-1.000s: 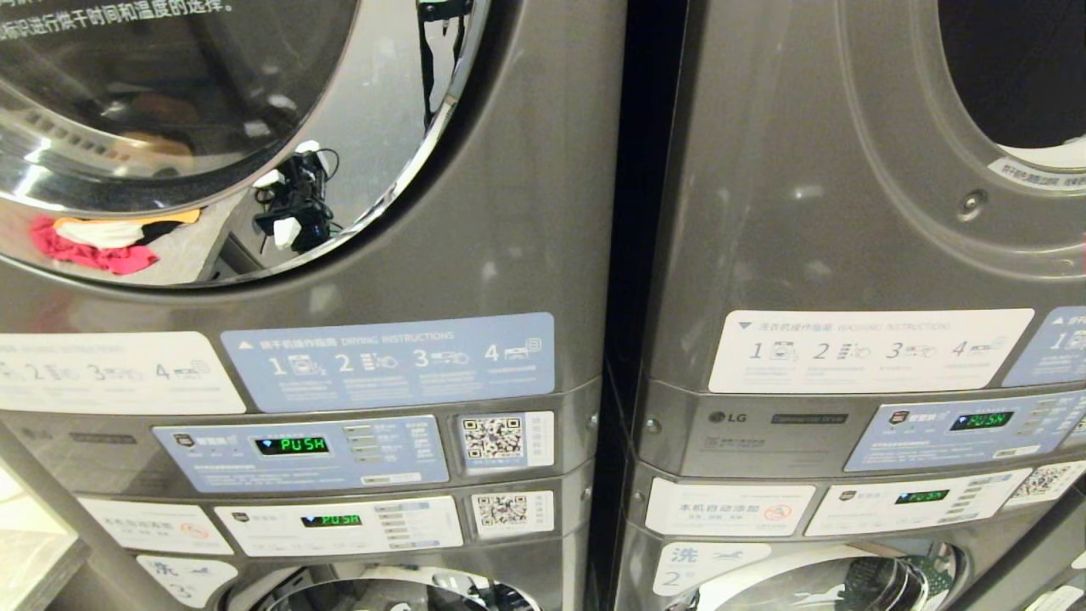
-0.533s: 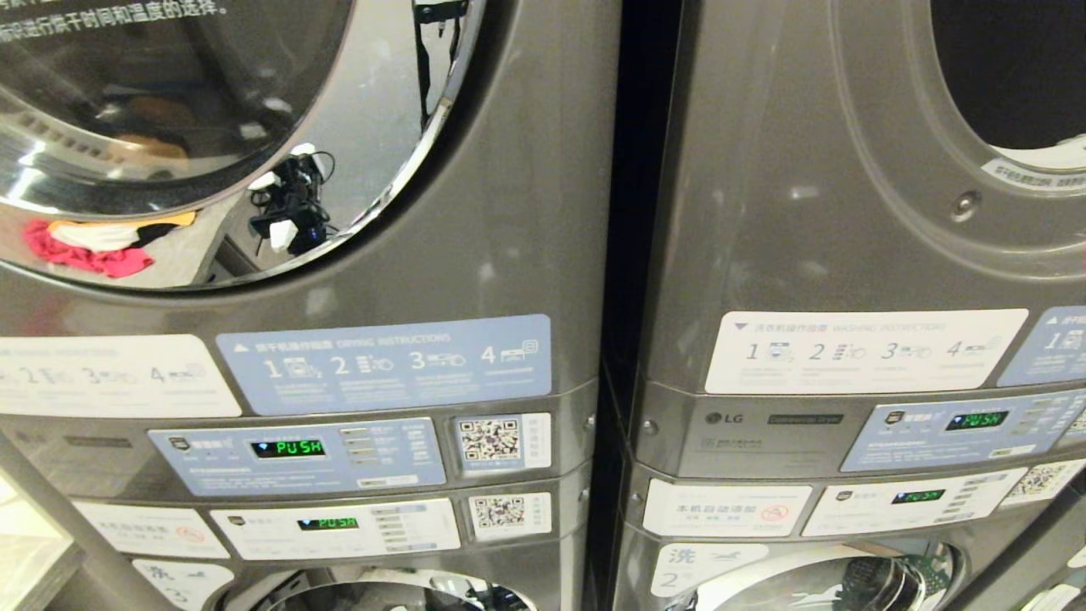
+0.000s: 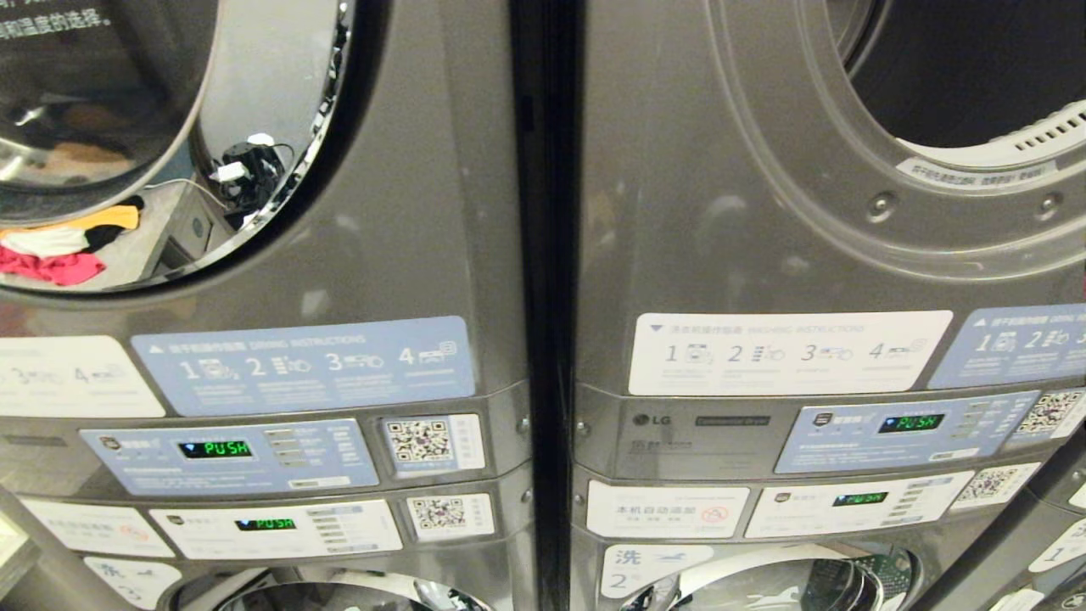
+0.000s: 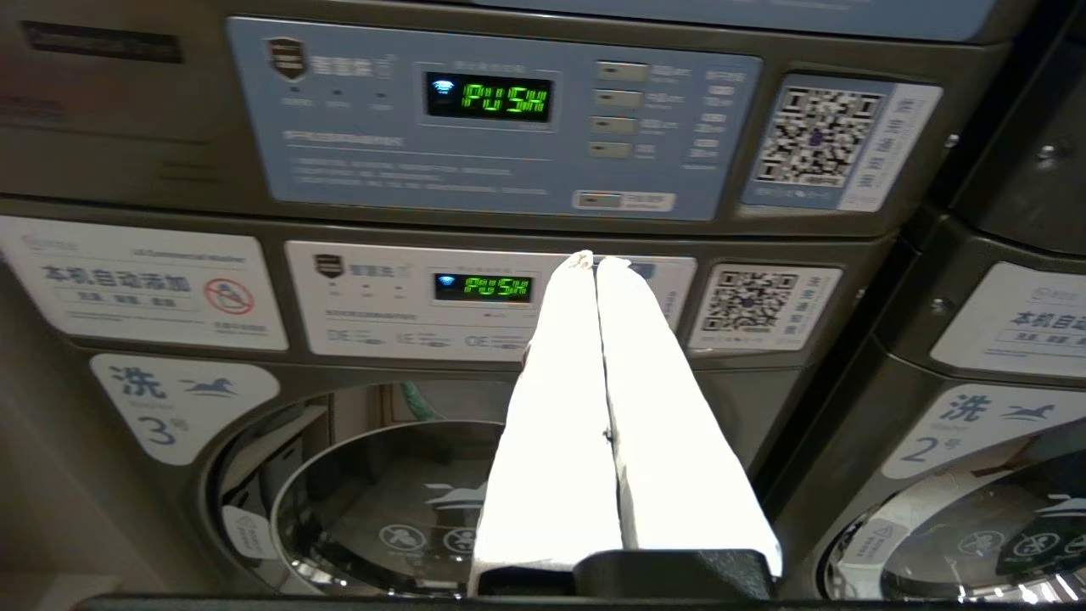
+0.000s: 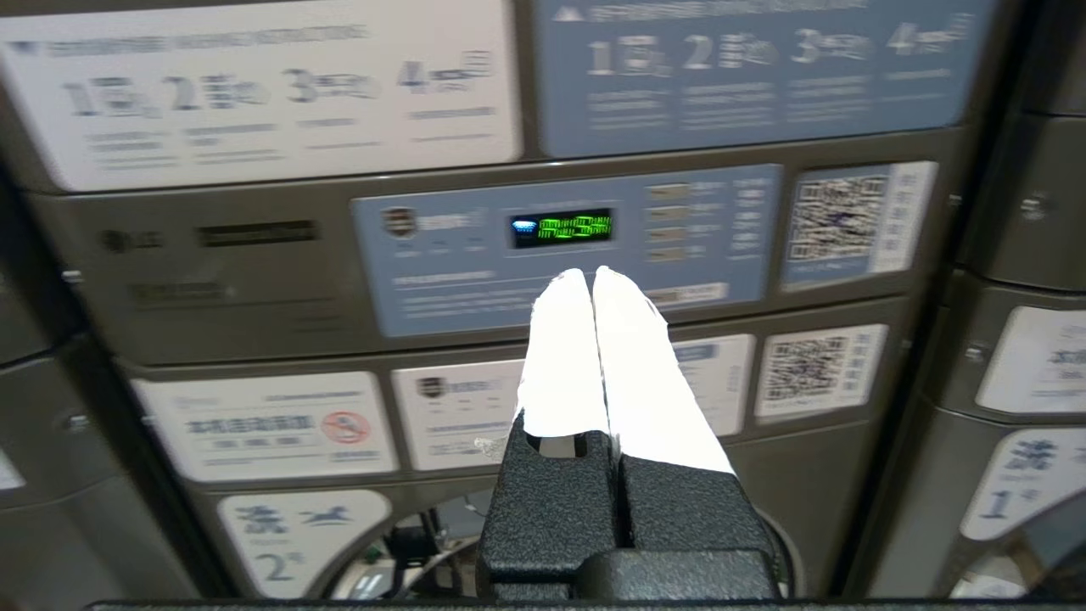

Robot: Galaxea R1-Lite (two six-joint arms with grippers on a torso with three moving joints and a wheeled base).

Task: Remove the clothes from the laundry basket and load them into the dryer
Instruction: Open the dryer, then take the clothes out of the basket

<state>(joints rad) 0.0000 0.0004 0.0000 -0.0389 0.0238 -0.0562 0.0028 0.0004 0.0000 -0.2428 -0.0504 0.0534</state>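
A: Head view: the round open dryer mouth in the grey steel front (image 3: 959, 76) lies at two o'clock; no basket or clothes directly visible.

B: Right gripper (image 5: 591, 276) nearer; left gripper (image 4: 594, 259) too has jaws pressed together, empty.

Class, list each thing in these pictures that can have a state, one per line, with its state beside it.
Upper left dryer door: shut.
Upper right dryer opening: open, drum dark inside.
Left dryer display: lit, reads PUSH.
Right dryer display: lit, reads PUSH.
Left gripper: fingers together, holding nothing.
Right gripper: fingers together, holding nothing.
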